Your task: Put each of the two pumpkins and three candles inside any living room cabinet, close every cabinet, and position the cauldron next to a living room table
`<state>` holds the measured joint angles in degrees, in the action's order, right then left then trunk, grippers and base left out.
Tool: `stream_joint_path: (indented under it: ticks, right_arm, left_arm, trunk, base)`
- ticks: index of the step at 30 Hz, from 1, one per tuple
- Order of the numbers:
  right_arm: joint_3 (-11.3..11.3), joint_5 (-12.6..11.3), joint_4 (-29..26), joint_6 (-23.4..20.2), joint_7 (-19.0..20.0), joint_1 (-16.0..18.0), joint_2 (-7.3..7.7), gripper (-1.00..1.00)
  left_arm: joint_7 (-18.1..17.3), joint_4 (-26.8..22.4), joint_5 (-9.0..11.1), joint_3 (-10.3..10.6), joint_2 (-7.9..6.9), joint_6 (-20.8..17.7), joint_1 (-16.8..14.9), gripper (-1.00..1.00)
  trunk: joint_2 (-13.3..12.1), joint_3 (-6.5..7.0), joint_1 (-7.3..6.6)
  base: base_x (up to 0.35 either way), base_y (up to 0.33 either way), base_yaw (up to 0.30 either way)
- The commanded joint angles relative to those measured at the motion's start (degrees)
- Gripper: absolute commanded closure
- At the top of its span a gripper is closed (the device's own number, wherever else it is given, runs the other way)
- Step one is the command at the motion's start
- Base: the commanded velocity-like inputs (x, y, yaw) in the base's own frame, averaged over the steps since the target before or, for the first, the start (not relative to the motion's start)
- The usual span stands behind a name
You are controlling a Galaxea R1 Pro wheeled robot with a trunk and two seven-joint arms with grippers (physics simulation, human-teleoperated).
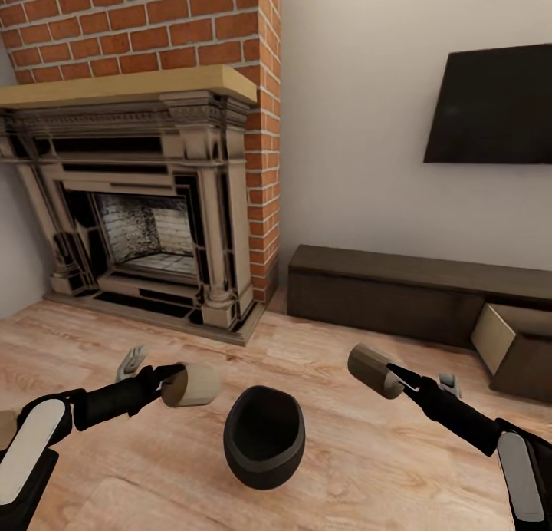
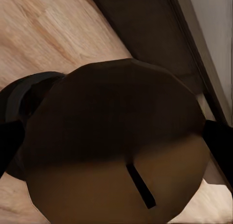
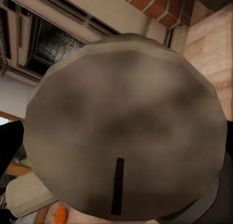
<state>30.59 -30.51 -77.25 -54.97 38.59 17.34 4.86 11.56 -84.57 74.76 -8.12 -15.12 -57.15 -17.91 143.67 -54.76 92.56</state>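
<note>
You are in a home living room: a carved fireplace in a brick chimney, a wall-mounted television, a low dark cabinet, wood plank floor.

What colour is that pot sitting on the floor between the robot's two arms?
Matte black. The cauldron shows best in the head view, on the wood floor.

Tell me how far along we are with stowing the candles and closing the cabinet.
Nothing looks stowed yet. In hand: the left gripper holds one stubby beige candle and the right gripper another. The long dark-brown cabinet has one pale-lined drawer open, its inside hidden. The round black cauldron sits on the wooden floor between the arms. Left: candles in, drawer shut, cauldron placed.
</note>
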Motion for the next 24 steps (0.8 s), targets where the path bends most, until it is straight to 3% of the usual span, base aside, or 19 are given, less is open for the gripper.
stream_joint_path:
  ticks: [1, 6, 13, 24]
  right_arm:
    - [0.08, -0.42, 0.00, -0.49, 0.18, 0.07, -0.02, 1.00]
    - [0.08, -0.48, -0.12, -0.48, 0.22, 0.07, -0.02, 1.00]
    - [0.10, -0.59, 0.06, -0.54, 0.37, 0.07, 0.04, 1.00]
    - [0.19, -0.61, 2.54, -0.56, 0.24, 0.07, 0.04, 1.00]
  left_arm:
    - [0.57, -0.06, 1.00, -0.06, 0.00, -0.16, -0.02, 1.00]
    - [0.58, -0.06, 1.00, -0.06, 0.00, -0.15, -0.02, 1.00]
    - [0.57, -0.06, 1.00, -0.06, 0.00, -0.15, -0.02, 1.00]
    - [0.57, -0.06, 1.00, -0.06, 0.00, -0.15, -0.02, 1.00]
  trunk:
    - [0.01, 0.23, -0.04]
    - [-0.06, 1.59, -0.17]
    - [-0.15, 3.18, -0.35]
    - [-0.29, 4.89, -0.61]
  base:
    - [-0.008, 0.000, -0.248]
    - [-0.002, 0.000, -0.240]
    - [-0.004, 0.000, -0.090]
    - [-0.219, 0.000, -0.215]
